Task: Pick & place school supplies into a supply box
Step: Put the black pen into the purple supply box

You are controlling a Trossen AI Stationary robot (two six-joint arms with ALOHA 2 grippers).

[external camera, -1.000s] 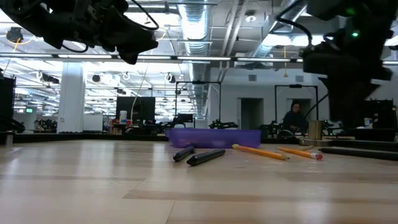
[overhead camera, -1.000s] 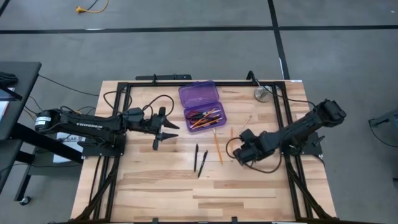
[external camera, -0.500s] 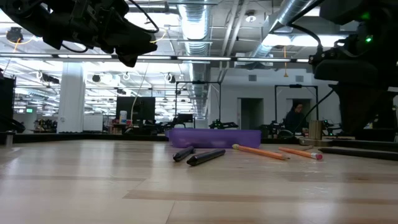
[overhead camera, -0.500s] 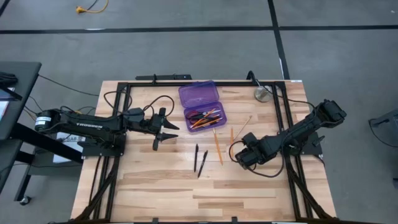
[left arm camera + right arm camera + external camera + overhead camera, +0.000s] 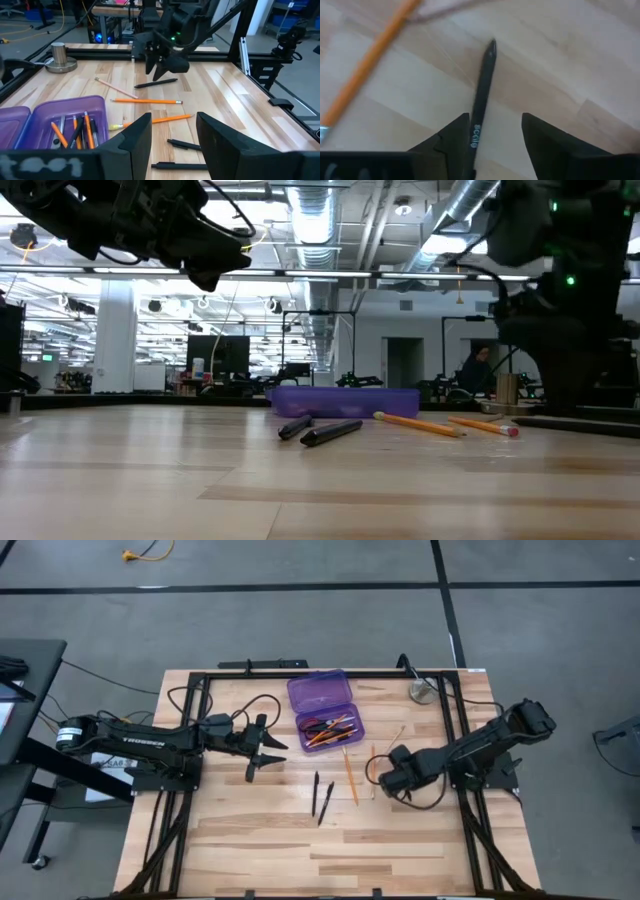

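1. Two dark fingers of the right gripper (image 5: pixel 492 132) stand apart over a black pen (image 5: pixel 482 95) that lies flat on the boards between them, low in the right wrist view; nothing is held. The likely slip here is a pinch that lands off-centre, so the slim pen rolls or skids along the wood instead of lifting.
2. An orange pencil (image 5: pixel 367 62) lies just beside that pen at the frame's left; a wide closing stroke could nudge it too.
3. The left gripper (image 5: pixel 262 748) hovers at centre-left of the high view with its fingers parted and nothing between them, near the supply box (image 5: pixel 322 706), the open purple case at upper centre, already holding pencils, pens and something red. If both arms go to the box together, they could meet over it.
4. Two more black pens (image 5: pixel 320 798) lie at centre and a loose pencil (image 5: pixel 350 774) lies right of them, apart from the box; a low sweep across them would scatter them.
5. The surface is a pale wooden table (image 5: pixel 260 850) of joined planks inside a black frame, with a small metal disc (image 5: pixel 421 691) at upper right.
6. Beyond it, the low view shows a large lit hall with ceiling ducts, and a person (image 5: pixel 473 370) far off at right.
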